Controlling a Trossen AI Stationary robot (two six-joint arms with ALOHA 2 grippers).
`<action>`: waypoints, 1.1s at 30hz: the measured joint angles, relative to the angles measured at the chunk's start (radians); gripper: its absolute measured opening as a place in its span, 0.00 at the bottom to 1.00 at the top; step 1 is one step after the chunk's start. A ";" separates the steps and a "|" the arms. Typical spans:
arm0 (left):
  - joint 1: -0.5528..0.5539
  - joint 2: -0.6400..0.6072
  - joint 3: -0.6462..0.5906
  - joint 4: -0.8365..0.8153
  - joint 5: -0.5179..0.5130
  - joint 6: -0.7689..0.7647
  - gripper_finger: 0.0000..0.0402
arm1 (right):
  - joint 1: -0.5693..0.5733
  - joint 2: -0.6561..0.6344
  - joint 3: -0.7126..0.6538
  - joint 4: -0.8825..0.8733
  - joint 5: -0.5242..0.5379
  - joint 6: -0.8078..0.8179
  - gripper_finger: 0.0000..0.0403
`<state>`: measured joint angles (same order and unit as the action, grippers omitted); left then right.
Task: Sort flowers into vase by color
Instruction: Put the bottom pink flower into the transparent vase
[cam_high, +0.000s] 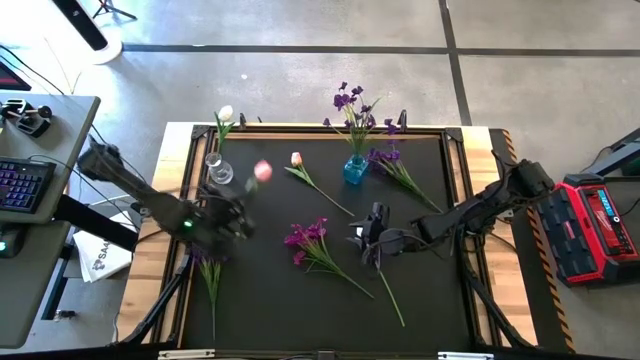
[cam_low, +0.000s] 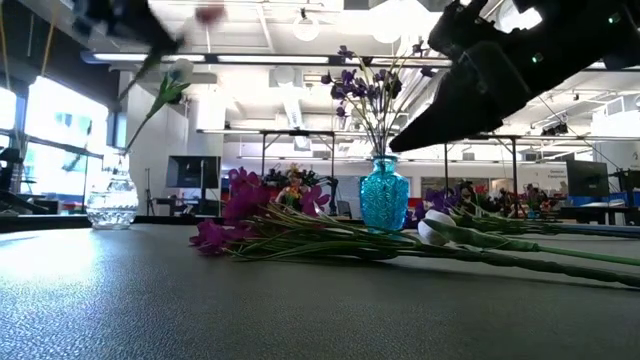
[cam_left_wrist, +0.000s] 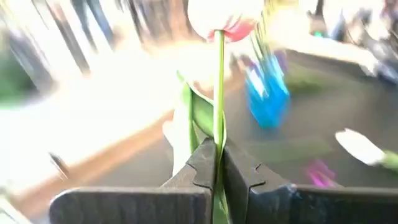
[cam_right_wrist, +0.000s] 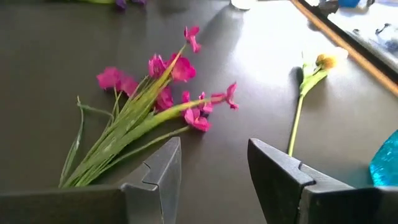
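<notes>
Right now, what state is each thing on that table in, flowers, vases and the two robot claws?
Left gripper: shut on the pink tulip, lifted off the table.
Right gripper: open, empty, near the magenta flowers.
Magenta flowers: lying flat on the mat.
Blue vase: upright, holding purple flowers.
Clear vase: upright, holding a white tulip.
Second pink tulip: lying flat.

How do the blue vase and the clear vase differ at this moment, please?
The blue vase is turquoise and translucent; the clear vase is colourless glass. The blue vase holds purple flowers, while the clear vase holds a white tulip. In the low view the blue vase is taller and narrower, the clear vase squat. Both stand upright along the mat's far side.
</notes>
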<state>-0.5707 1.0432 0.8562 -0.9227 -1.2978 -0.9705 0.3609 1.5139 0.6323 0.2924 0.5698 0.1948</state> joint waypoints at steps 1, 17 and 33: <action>0.000 -0.044 0.000 0.000 -0.084 0.098 0.01 | 0.001 0.000 0.000 0.012 0.003 -0.013 0.39; 0.044 -0.446 -0.006 0.006 -0.275 0.651 0.00 | -0.035 0.000 0.000 0.286 0.004 -0.201 0.39; -0.122 -0.424 -0.008 0.514 0.090 1.294 0.00 | -0.038 -0.001 0.000 0.391 0.003 -0.282 0.39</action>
<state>-0.6930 0.6195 0.8483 -0.4084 -1.2082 0.3234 0.3230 1.5131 0.6327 0.6838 0.5728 -0.0875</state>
